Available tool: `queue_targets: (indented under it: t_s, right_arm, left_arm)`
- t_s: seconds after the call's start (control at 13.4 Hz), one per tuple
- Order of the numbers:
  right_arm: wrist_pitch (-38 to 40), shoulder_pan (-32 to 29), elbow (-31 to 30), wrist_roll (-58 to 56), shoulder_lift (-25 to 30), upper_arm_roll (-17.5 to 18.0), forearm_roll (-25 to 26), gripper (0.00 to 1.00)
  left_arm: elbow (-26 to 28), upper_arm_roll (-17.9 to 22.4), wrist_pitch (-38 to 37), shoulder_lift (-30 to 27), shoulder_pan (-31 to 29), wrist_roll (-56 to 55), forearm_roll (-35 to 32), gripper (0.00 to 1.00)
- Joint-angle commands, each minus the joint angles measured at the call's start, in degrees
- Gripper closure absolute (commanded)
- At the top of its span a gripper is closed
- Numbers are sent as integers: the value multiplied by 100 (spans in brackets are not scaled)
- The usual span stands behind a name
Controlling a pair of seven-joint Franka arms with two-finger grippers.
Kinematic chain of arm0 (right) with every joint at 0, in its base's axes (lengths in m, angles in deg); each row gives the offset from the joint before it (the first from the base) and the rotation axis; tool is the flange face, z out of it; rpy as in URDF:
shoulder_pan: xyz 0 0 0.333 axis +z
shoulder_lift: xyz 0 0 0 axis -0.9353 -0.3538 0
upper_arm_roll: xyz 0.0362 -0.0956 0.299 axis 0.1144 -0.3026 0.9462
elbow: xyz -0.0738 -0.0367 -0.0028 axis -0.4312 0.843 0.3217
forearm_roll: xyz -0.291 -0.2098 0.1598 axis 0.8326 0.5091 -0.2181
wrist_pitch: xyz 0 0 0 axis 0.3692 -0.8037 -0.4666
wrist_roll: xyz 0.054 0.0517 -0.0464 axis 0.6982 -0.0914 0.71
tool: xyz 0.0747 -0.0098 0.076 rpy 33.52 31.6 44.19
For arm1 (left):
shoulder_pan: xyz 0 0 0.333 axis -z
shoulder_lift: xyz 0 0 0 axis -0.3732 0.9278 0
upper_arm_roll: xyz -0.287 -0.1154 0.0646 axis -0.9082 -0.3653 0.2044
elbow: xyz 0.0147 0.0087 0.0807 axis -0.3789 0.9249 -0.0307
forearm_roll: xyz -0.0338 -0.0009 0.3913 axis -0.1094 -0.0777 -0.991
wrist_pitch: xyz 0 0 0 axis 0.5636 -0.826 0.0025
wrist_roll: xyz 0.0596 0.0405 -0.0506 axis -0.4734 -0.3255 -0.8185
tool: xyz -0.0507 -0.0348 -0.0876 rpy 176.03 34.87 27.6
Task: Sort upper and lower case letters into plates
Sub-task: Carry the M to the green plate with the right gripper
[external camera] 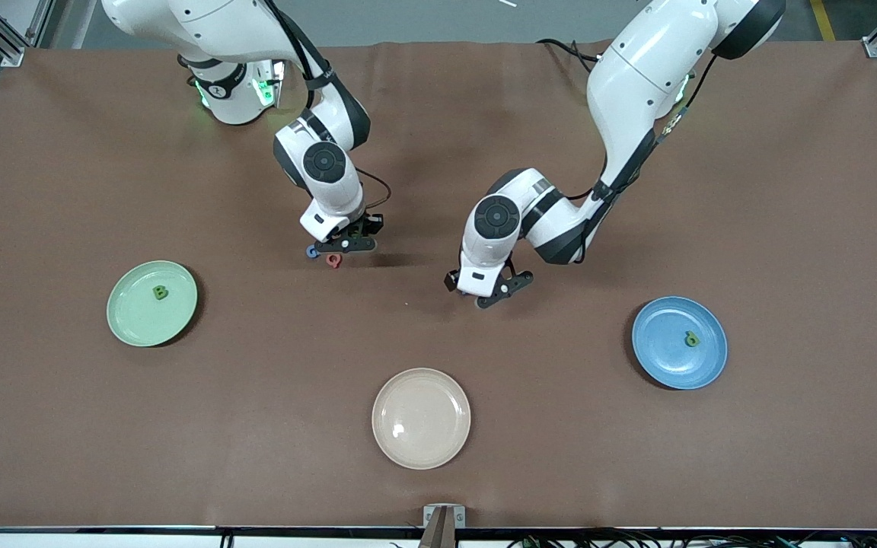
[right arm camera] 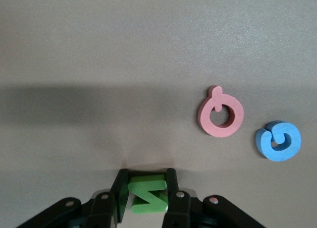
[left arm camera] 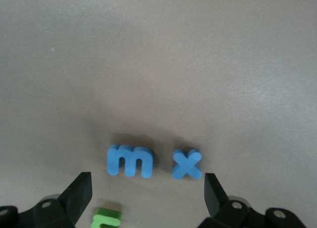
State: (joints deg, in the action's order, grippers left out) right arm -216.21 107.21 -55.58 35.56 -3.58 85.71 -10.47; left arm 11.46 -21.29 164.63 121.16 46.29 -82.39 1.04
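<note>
— What reads on the plates?
— Green plate (external camera: 152, 303), toward the right arm's end, holds a "B"; blue plate (external camera: 679, 342) a small green letter.
— And the grippers?
— Right gripper (right arm camera: 147, 192), bent low mid-table, pinches a green letter (right arm camera: 146, 194). Left gripper (left arm camera: 148, 196) gapes wide above blue "m" (left arm camera: 130, 160) and "x" (left arm camera: 187, 164).

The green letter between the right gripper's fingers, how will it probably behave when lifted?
The green letter looks like thick foam, so probably light and slightly squashy. Its flat sides sit between the right gripper fingers, so slipping seems unlikely. It probably would not roll if dropped.
</note>
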Motion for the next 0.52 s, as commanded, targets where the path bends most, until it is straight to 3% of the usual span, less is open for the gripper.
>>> queue_targets:
  t_s: [0.0, 0.45]
  right_arm:
    - [113, 31, -41, 50, 74, -25, -69, 89]
    - [1861, -416, 477, -265, 917, -165, 185, 89]
  left_arm:
    - [-40, 60, 151, 117, 40, -125, -103, 0]
    - [-40, 51, 151, 134, 31, -143, -385, 0]
